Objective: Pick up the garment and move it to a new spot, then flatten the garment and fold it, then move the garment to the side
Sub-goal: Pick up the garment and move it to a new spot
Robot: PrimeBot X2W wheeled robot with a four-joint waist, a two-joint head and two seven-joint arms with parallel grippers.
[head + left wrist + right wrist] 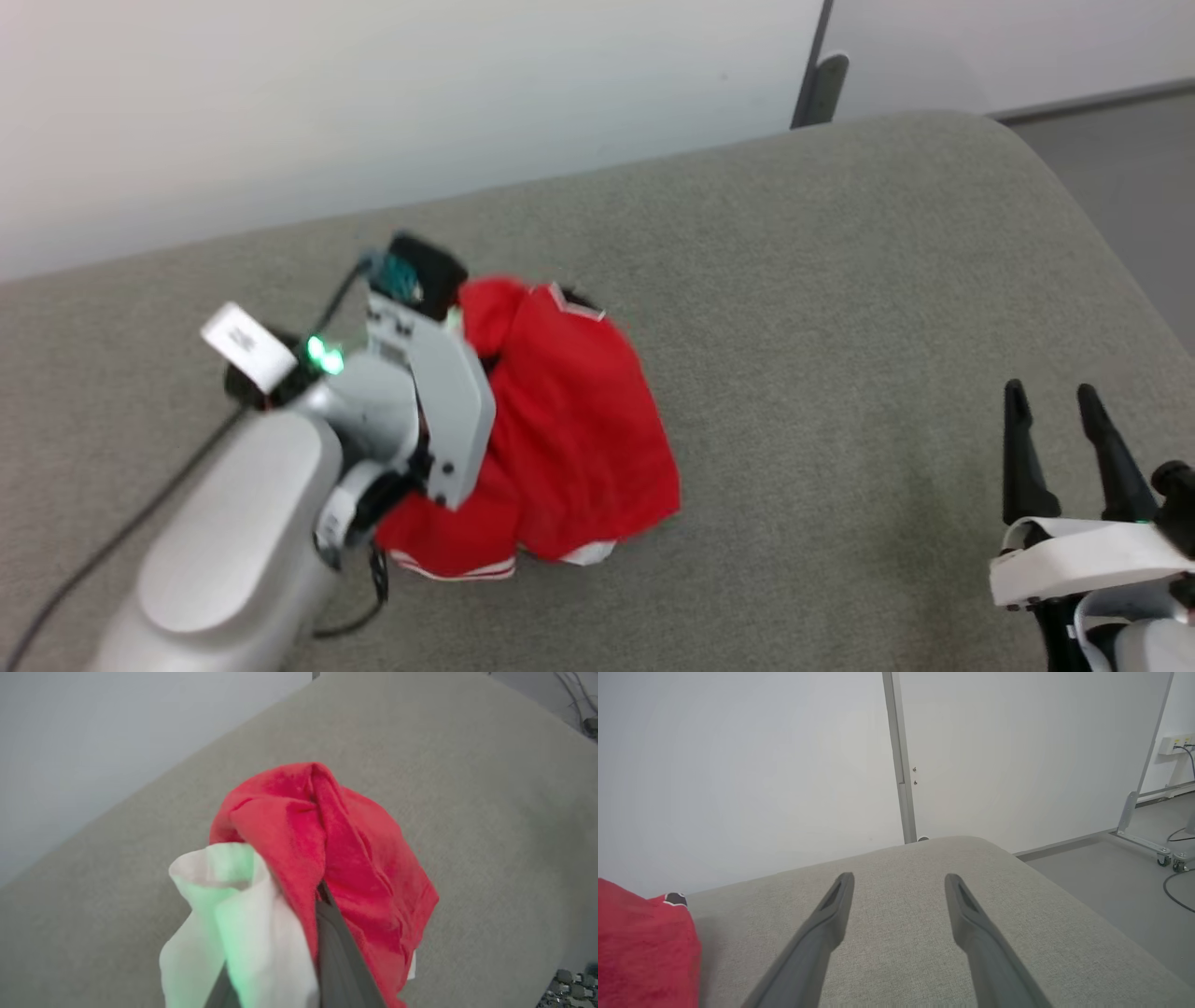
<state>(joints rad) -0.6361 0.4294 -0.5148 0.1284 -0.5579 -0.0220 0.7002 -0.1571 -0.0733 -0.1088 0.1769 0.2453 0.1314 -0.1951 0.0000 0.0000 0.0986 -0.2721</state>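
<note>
Left gripper pinched narrow on garment, red body plus white sleeve. Garment bunched mid-left of cushion, well off right edge. Right gripper wide, empty, near front right corner. Advice: lift hem clear before carrying, no dragging.

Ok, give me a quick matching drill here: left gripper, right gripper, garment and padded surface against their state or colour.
1 left gripper
2 right gripper
3 garment
4 padded surface

A grey
B open, nothing between its fingers
C shut on cloth
D red with a white sleeve

Pairs: 1-C, 2-B, 3-D, 4-A
</note>
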